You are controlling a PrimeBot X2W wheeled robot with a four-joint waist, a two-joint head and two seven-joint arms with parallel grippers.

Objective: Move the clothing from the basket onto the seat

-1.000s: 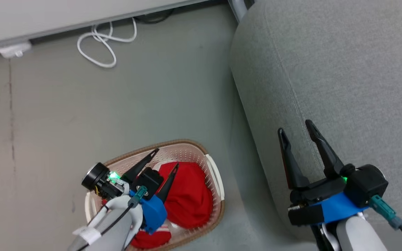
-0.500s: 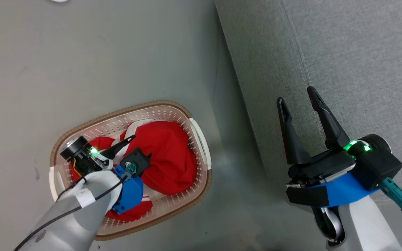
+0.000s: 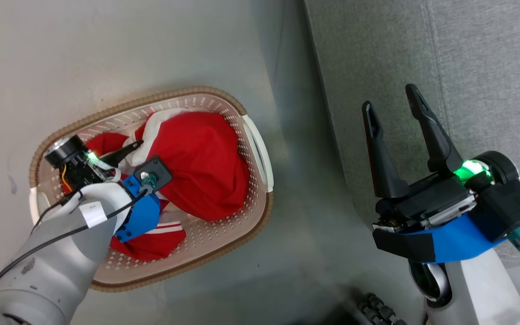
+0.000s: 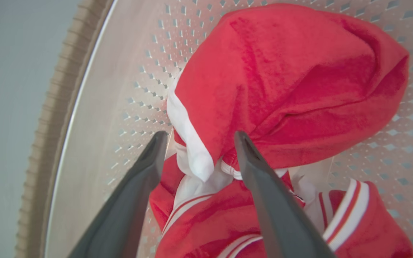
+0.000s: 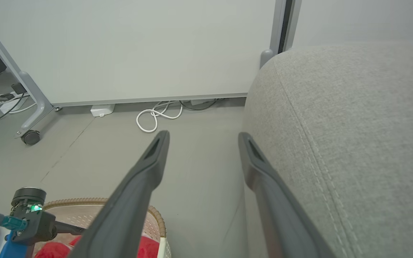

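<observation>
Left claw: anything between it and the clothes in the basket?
Nothing visible. The left claw is open, down inside the basket, its fingers either side of a white-edged fold of the red clothes.

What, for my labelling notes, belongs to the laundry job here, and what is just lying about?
Job: clothing, basket, seat, left hand open at the clothing, right hand open.
Lying about: white cable, white box, caster, all on the floor.

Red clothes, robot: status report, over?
Left gripper open over soft red white-trimmed clothing in cream perforated plastic basket. Right gripper open, empty, by light-grey fabric seat. Nothing seen blocking.
</observation>
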